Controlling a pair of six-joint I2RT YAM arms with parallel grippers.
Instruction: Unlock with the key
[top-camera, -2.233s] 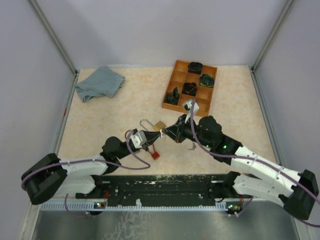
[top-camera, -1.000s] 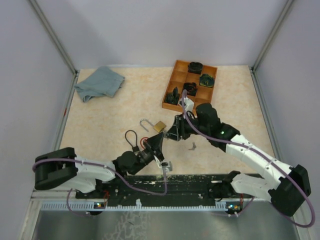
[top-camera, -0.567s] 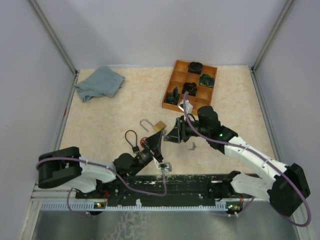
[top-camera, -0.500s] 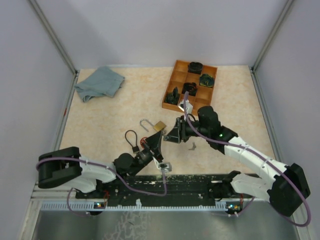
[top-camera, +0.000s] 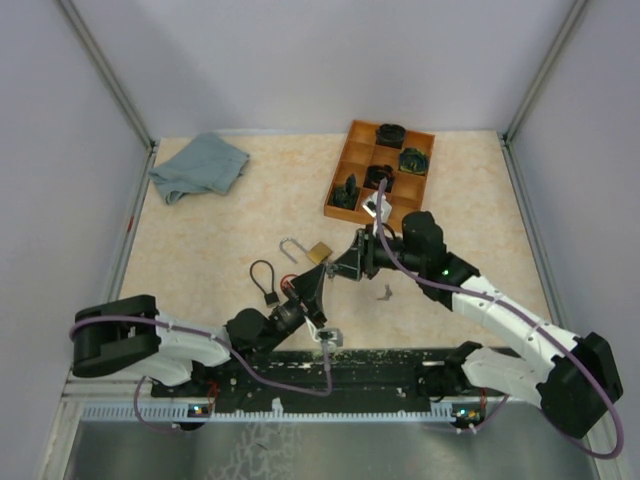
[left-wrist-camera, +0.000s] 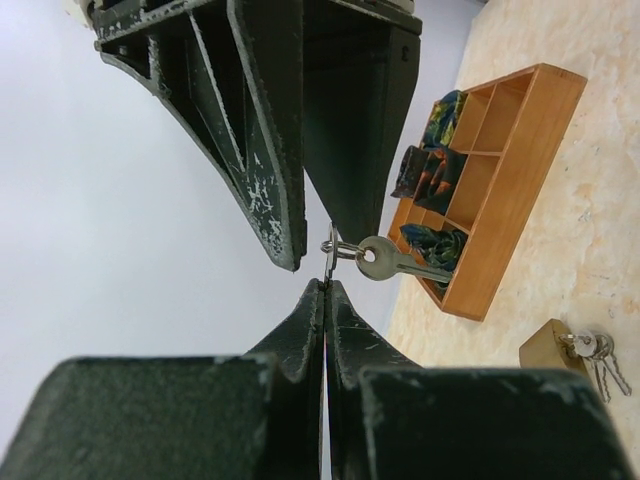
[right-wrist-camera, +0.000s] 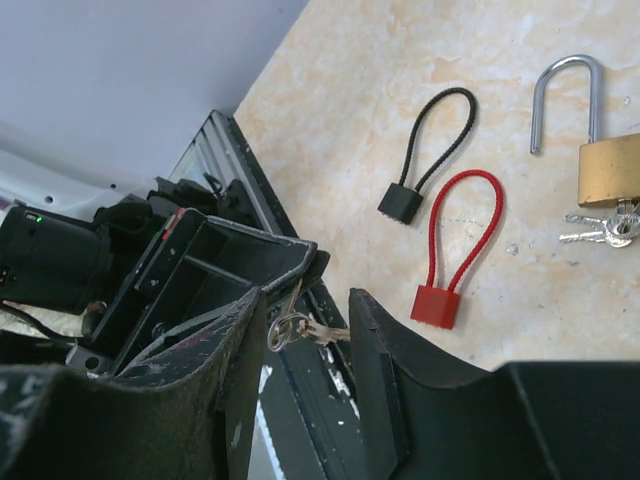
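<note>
My left gripper (left-wrist-camera: 327, 285) is shut on a small steel ring with a silver key (left-wrist-camera: 395, 262) hanging from it. In the top view it (top-camera: 318, 284) points up and away, just in front of my right gripper (top-camera: 345, 268). My right gripper (right-wrist-camera: 305, 340) stands open, and the key (right-wrist-camera: 318, 330) lies across the gap between its fingers (right-wrist-camera: 378, 375). A brass padlock (top-camera: 319, 251) lies on the table with its shackle raised and a bunch of keys (right-wrist-camera: 600, 230) at its base. Near it lie a black cable lock (right-wrist-camera: 425, 155) and a red cable lock (right-wrist-camera: 455, 255).
A wooden compartment tray (top-camera: 356, 134) with dark parts stands at the back right. A blue-grey cloth (top-camera: 200, 165) lies at the back left. A small metal piece (top-camera: 383, 292) rests on the table under my right arm. The black base rail (top-camera: 330, 375) runs along the near edge.
The left arm has kept its gripper in place and tipped it upward with the key ring. The right gripper has stayed over it, shifting only slightly in the last half second.
</note>
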